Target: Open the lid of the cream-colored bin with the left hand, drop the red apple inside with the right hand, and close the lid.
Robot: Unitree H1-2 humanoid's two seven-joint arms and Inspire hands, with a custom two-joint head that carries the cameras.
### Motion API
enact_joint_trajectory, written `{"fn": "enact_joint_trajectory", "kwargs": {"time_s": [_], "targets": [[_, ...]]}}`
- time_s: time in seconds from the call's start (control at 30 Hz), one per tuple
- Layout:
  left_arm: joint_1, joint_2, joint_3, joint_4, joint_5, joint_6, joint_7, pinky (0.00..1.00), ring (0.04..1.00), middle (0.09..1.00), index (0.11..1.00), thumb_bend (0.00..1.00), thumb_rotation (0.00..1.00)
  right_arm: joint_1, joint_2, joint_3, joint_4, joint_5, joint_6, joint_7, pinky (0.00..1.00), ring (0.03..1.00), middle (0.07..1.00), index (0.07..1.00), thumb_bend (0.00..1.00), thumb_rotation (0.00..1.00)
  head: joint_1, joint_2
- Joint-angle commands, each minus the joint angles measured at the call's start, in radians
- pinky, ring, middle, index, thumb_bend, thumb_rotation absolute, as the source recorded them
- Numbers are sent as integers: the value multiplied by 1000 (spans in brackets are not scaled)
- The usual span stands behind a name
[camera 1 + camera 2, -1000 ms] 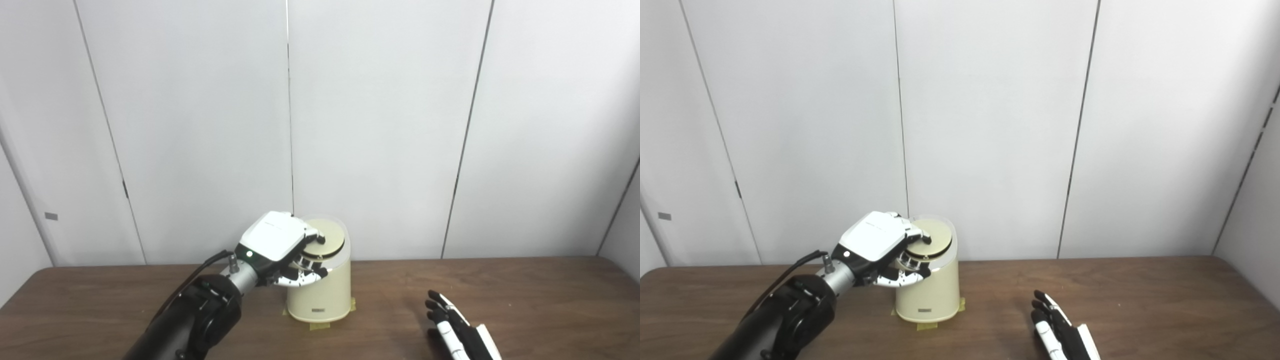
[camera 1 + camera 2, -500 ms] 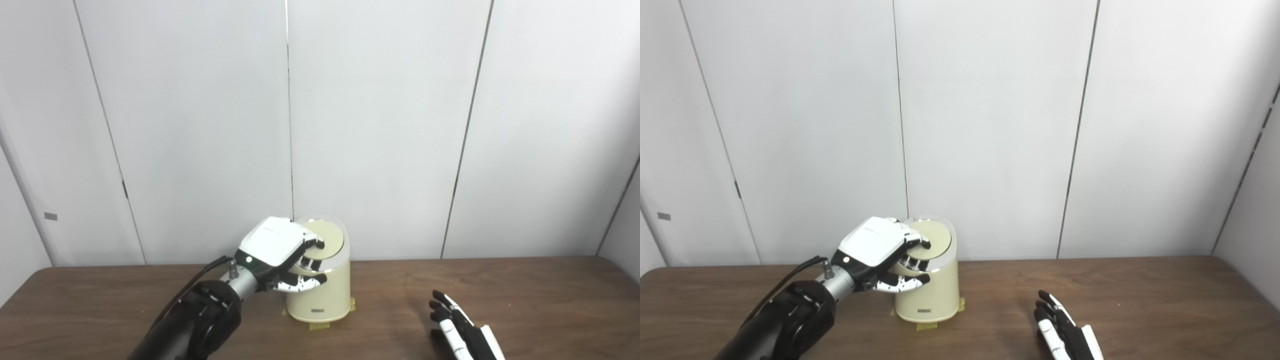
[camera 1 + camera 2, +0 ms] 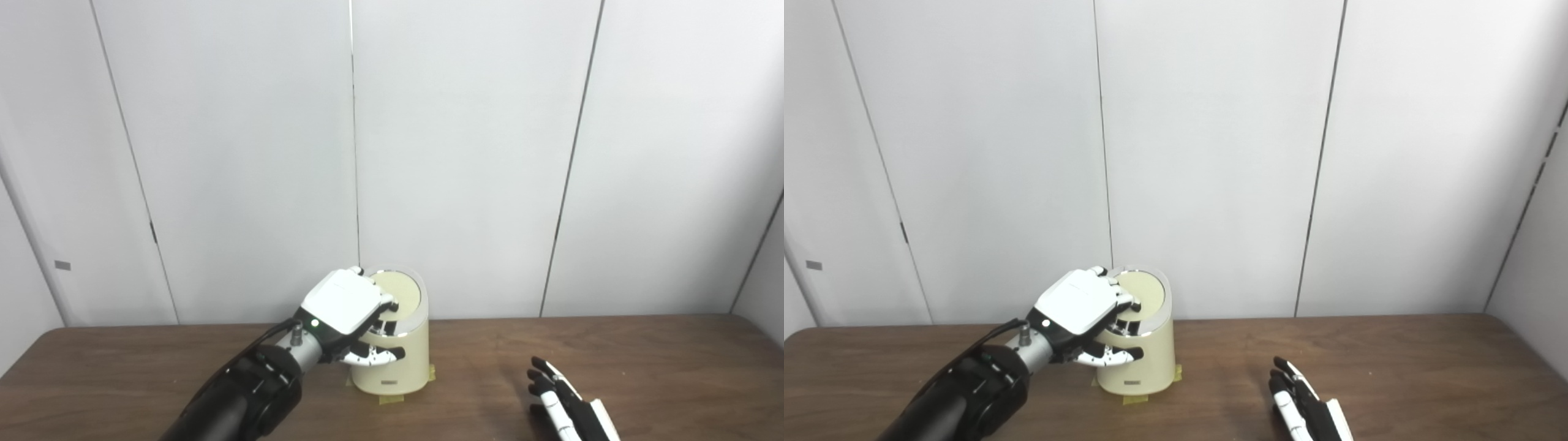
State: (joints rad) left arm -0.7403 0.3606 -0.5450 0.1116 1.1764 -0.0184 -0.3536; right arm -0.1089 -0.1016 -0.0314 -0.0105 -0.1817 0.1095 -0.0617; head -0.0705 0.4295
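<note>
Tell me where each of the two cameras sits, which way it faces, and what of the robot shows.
Left eye view: on the head, facing forward and down at the table; left hand on the lid of the bin, right hand at the bottom edge.
Right eye view: beside it, a little to the right; same bin, both hands.
Shared: the whole scene; no apple visible.
</note>
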Motion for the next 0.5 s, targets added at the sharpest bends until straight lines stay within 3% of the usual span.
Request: {"fn": "enact_joint_trajectory", "kwargs": {"time_s": [0.0,0.1,0.27,0.37,0.47], "targets": [[-10,16,-35,54,38,12,-108,939,879,833,813,528,856,-12,-11,-9,-36,-7,-5,-10,813,854,880,894,516,977,-3,3],[-13,10,-54,72,52,34,-159,963,899,856,832,555,928,-7,-10,-9,-44,-13,-1,-13,818,851,877,891,510,979,-7,7],[-4,12,-58,63,46,42,-166,956,892,851,825,571,918,3,-13,-9,-60,-17,7,-11,806,850,876,891,531,986,-7,18],[0,22,-33,19,12,41,-162,944,885,846,822,559,910,5,-13,-10,-57,-16,5,-13,802,849,874,891,526,983,-7,24],[20,15,33,-37,-52,56,-108,942,879,839,818,542,842,4,-13,-11,-58,-14,7,-13,804,850,874,893,525,984,-11,28]]}}
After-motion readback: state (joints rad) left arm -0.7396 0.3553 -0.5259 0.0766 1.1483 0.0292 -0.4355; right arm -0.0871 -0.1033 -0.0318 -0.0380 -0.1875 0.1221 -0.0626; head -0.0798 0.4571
